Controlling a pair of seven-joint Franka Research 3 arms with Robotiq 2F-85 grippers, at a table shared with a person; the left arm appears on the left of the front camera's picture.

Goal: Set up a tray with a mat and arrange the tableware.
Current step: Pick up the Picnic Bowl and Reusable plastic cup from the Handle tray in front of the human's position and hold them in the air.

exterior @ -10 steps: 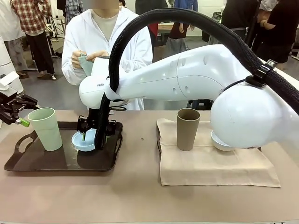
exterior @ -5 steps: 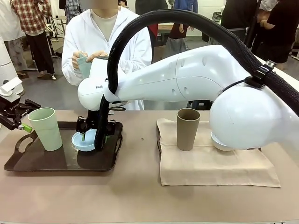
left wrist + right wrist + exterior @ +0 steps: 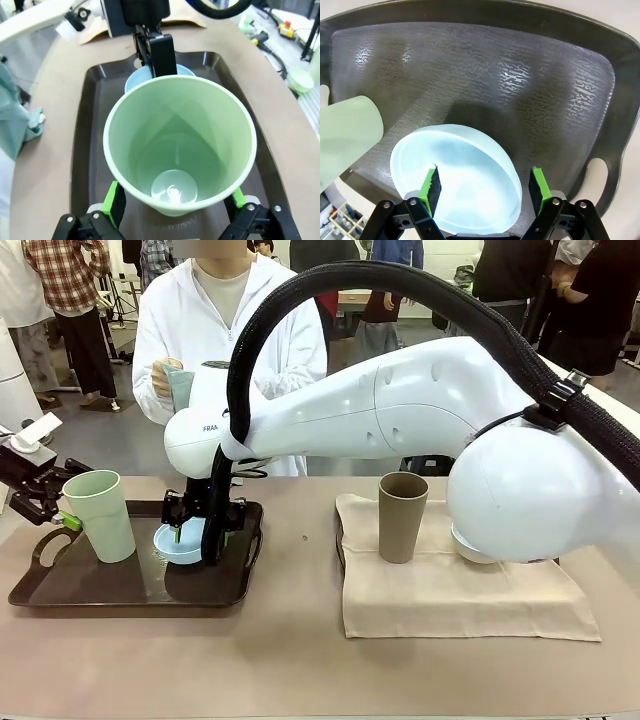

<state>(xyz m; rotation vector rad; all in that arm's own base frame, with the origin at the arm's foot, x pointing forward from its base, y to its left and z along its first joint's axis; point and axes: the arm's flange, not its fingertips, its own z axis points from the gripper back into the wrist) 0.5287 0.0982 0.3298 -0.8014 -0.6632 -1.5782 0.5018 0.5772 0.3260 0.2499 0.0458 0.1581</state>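
Observation:
The pale green tumbler [image 3: 98, 515] stands upright at the left end of the dark tray [image 3: 100, 585]. My left gripper [image 3: 64, 515] is open around it, a green pad on each side; in the left wrist view the tumbler [image 3: 180, 145] sits between the fingers [image 3: 114, 200]. My right gripper [image 3: 200, 532] is open over the light blue bowl [image 3: 180, 542], which rests on the tray. One finger [image 3: 431, 182] is inside the bowl [image 3: 455, 180], the other outside its rim. The brown tumbler [image 3: 403, 515] and the whitish bowl [image 3: 468, 548], half hidden by my right arm, stand on the beige mat [image 3: 450, 595].
A person in a white top stands across the table holding a teal cloth [image 3: 180, 380]. The mat lies over a second dark tray, right of the first. Bare table runs along the front edge. The tray's handle cut-outs [image 3: 597, 175] flank its ends.
My left gripper has come in from the left and lowered until its fingers stand around the green tumbler. My right arm has shifted slightly; the blue bowl has stayed put.

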